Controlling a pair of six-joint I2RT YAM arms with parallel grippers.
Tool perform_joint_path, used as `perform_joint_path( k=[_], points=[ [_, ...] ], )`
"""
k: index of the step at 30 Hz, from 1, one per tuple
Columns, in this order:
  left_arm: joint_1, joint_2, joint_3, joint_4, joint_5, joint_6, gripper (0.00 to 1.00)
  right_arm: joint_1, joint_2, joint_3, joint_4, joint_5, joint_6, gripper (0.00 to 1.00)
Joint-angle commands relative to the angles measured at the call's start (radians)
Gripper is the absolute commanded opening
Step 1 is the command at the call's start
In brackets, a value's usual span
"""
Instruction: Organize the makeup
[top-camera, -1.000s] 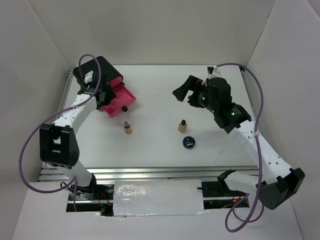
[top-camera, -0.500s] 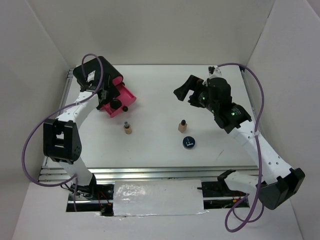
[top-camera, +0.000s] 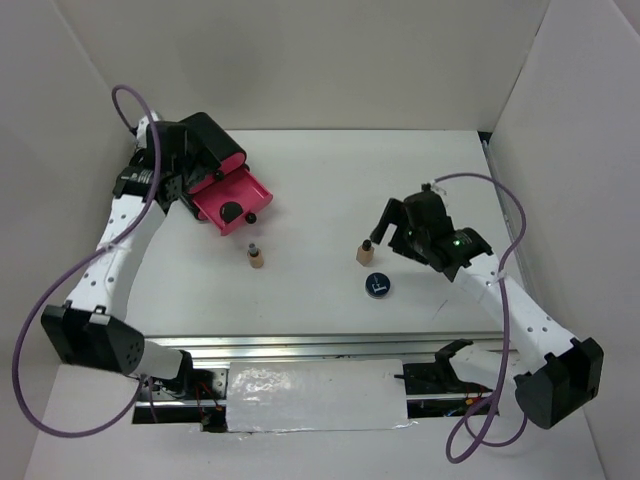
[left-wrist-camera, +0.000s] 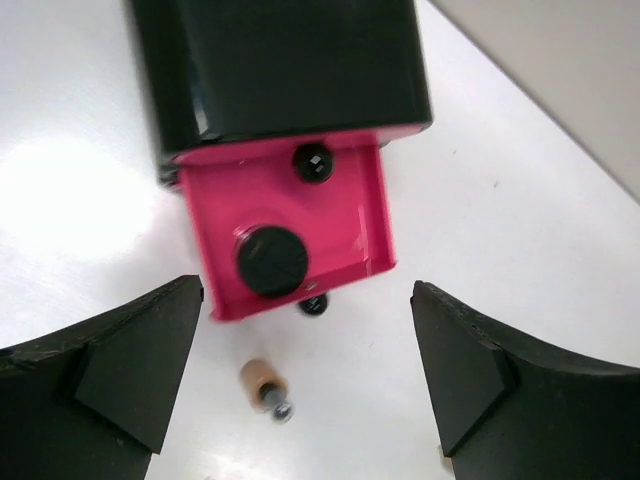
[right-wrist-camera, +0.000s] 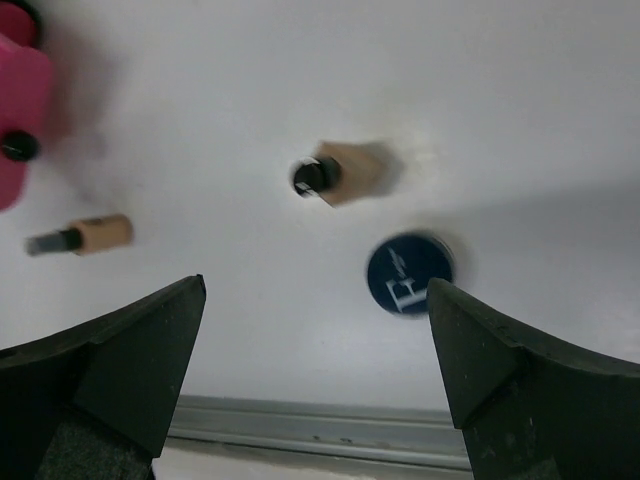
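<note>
The black box (top-camera: 205, 135) has its pink drawer (top-camera: 225, 190) pulled open, and a round black compact (top-camera: 230, 211) lies in it, also shown in the left wrist view (left-wrist-camera: 270, 260). Two tan bottles stand on the table, one on the left (top-camera: 256, 258) and one on the right (top-camera: 364, 252). The blue-rimmed compact (top-camera: 377, 286) lies in front of the right bottle. My left gripper (top-camera: 178, 183) is open and empty, high over the box's left side. My right gripper (top-camera: 386, 222) is open and empty, just right of the right bottle (right-wrist-camera: 345, 172) and above the compact (right-wrist-camera: 408, 273). The white packets are out of view.
White walls enclose the table on the left, back and right. A metal rail (top-camera: 320, 345) runs along the near edge. The drawer's black knob (left-wrist-camera: 313, 305) points toward the left bottle (left-wrist-camera: 262, 382). A second knob (left-wrist-camera: 313, 162) sits on the closed drawer above.
My left gripper has drawn back up and left from the drawer, where the black compact now lies uncovered. My right arm has swung down toward the near side, close to the right bottle.
</note>
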Motion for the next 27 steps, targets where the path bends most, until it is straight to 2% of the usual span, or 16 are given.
perform_joint_path(
  k=[1, 5, 11, 18, 27],
  points=[
    [-0.002, -0.119, -0.072, -0.083, -0.013, 0.053, 0.99, -0.003, -0.078, -0.134, -0.063, -0.013, 0.064, 1.0],
    [-0.002, -0.186, -0.151, -0.096, 0.023, 0.079, 0.99, -0.001, -0.099, -0.235, 0.026, -0.03, 0.049, 1.0],
    [-0.002, -0.207, -0.197, -0.126, 0.061, 0.098, 0.99, 0.023, 0.077, -0.245, 0.045, -0.005, 0.039, 1.0],
    [-0.001, -0.235, -0.222, -0.126, 0.092, 0.124, 0.99, 0.062, 0.175, -0.289, 0.157, -0.001, 0.052, 0.97],
    [-0.001, -0.238, -0.216, -0.132, 0.113, 0.145, 0.99, 0.077, 0.328, -0.282, 0.207, 0.042, 0.055, 0.95]
  ],
)
